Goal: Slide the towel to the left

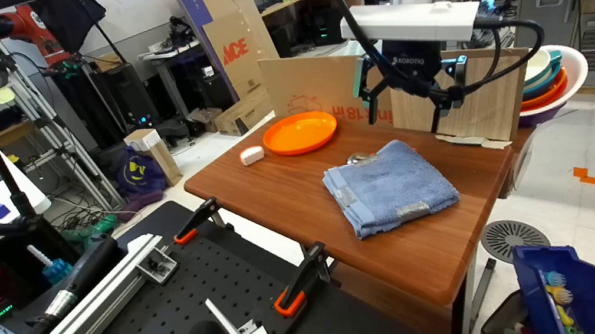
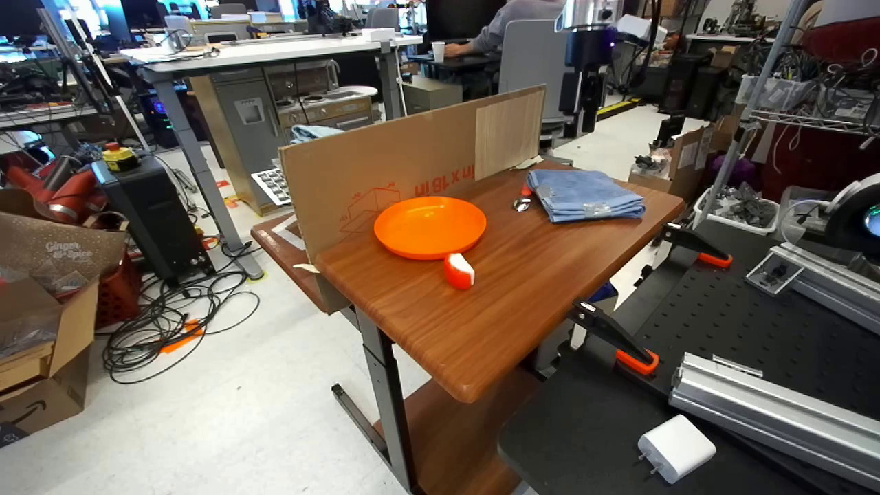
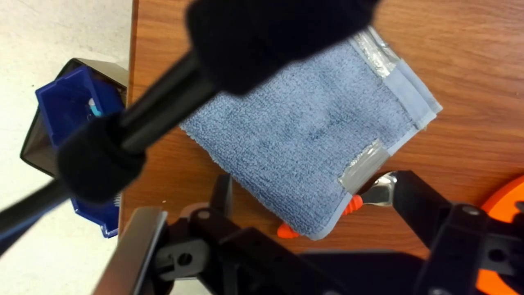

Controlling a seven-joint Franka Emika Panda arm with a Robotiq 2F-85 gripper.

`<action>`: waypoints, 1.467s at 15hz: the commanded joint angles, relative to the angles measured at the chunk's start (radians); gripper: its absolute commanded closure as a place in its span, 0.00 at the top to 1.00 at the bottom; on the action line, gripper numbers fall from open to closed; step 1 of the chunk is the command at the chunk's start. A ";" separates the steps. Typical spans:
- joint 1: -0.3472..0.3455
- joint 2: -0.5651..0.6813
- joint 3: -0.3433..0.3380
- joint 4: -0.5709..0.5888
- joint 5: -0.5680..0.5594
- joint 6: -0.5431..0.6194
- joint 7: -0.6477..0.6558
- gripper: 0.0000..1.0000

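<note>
The towel, a folded blue-grey cloth with silvery tape patches, lies on the brown table in both exterior views [image 1: 396, 187] [image 2: 584, 194]. It also fills the middle of the wrist view [image 3: 303, 131], partly hidden there by a dark blurred cable and fitting. A spoon with an orange handle [image 3: 381, 193] lies partly under one corner of the towel. My gripper [image 1: 404, 123] is open and empty, raised above the table near the cardboard side of the towel. In the wrist view its fingers [image 3: 313, 178] stand wide apart on either side of the towel's corner, not touching it as far as shows.
An orange plate [image 1: 300, 133] and a small red-and-white object [image 2: 458, 271] sit at the table's other end. An upright cardboard sheet [image 2: 385, 182] lines the back edge. Black clamps [image 1: 301, 286] grip the black bench beside the table. A blue bin [image 1: 570, 285] stands below the table's end.
</note>
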 commanded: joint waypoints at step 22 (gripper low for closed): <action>0.042 0.237 0.005 0.019 -0.278 0.150 0.176 1.00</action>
